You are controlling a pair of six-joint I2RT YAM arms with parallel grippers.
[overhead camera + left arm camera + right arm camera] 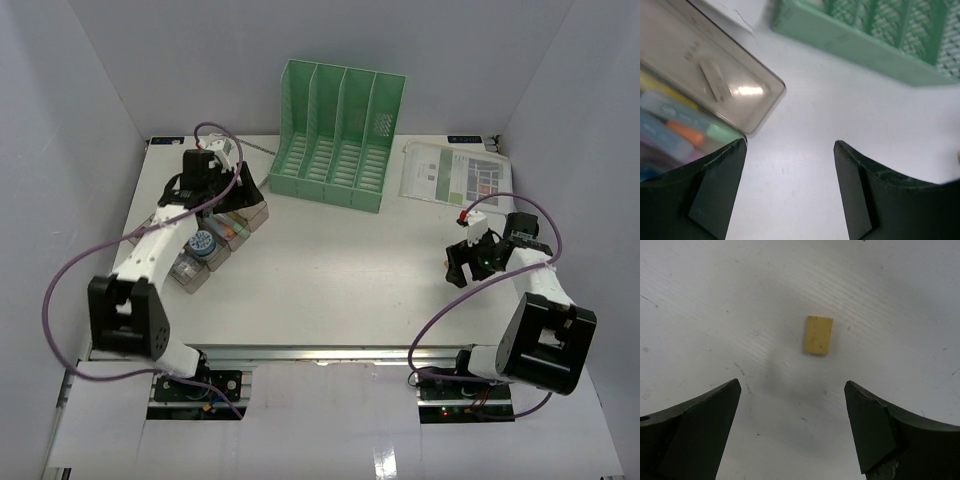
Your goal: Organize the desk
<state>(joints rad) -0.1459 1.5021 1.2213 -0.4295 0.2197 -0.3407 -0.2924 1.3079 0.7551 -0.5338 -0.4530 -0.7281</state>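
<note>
The desk (330,260) is a large white tabletop with a metal rail along its near edge. My left gripper (238,192) hovers at the back left over a clear compartment box (215,240). In the left wrist view this gripper (790,143) is open over bare desk (800,115), and the box (700,95), with colourful items inside, lies just left of it. My right gripper (463,264) is low at the right. In the right wrist view it (792,383) is open and empty. A small flat yellow piece (818,335) lies on the desk just beyond its fingertips.
A green file rack (340,135) with several slots stands at the back centre; its base (865,45) shows in the left wrist view. A printed sheet (452,172) lies at the back right. White walls enclose the left, back and right sides.
</note>
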